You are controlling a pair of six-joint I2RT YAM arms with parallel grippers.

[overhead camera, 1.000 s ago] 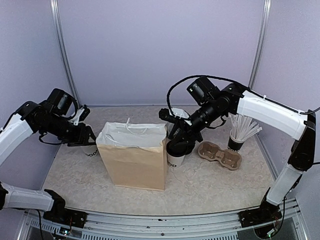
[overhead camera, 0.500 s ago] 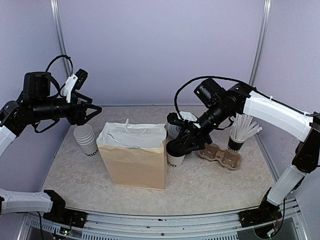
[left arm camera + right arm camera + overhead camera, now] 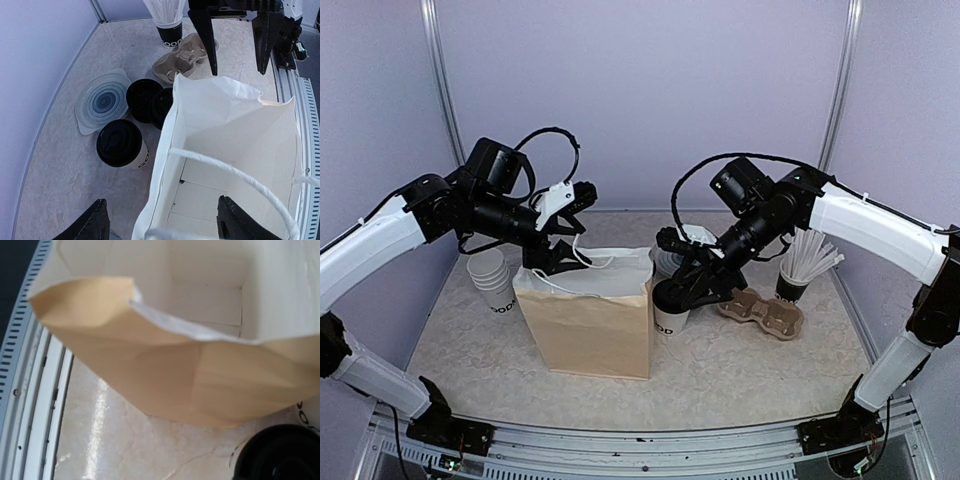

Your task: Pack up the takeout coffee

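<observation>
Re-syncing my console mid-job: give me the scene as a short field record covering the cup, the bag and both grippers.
takeout coffee: white tapered paper cup with black plastic lid, upright on the table beside the bag, not inside
bag: brown paper bag with white lining, upright, mouth open, nothing visible inside
left gripper: jaws open, straddling the bag's rim
right gripper: jaws open, holding nothing
nearby: nested stack of white cups; moulded cardboard cup carrier
packed: no
</observation>
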